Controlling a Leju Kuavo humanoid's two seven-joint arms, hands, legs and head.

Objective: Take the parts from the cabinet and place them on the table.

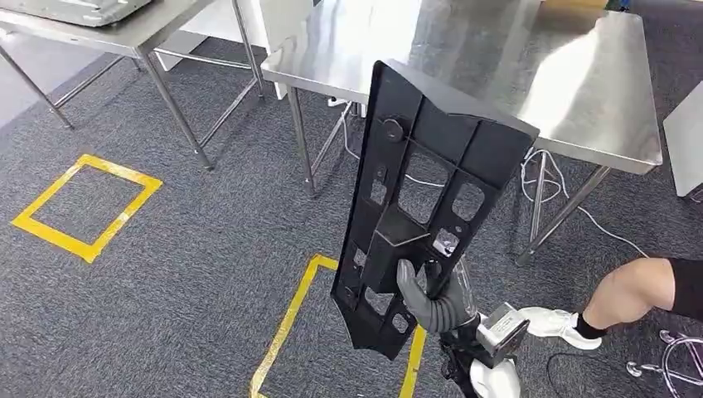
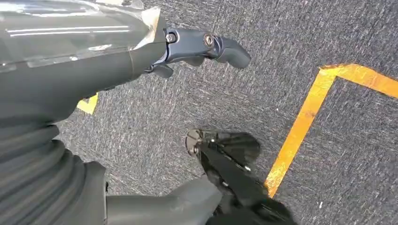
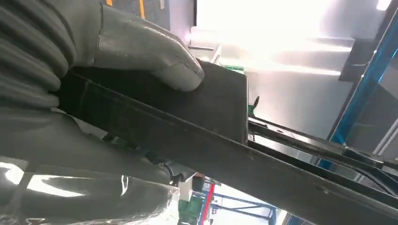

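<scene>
On my head feed, far left, I see a yellow tape square (image 1: 84, 206) on the grey carpet (image 1: 207, 265), with a steel table (image 1: 124, 33) standing beyond it. My left hand (image 2: 94, 61) hangs over the carpet in its wrist view; its fingers (image 2: 220, 47) are spread, the thumb apart from them, and they hold nothing.

Toward the middle, a second yellow tape outline (image 1: 290, 323) lies on the floor. Above it, my right hand (image 1: 431, 298) grips the long black plastic part (image 1: 423, 199) near its lower end, holding it upright and tilted in the air. In the right wrist view the grey thumb (image 3: 155, 51) presses flat on the part's face; I cannot tell how the other fingers lie behind it.

Beyond the part's upper end stands a shiny steel table (image 1: 530, 75). At the far right, a person's leg (image 1: 638, 290) and white shoe (image 1: 551, 322) rest on the carpet.
</scene>
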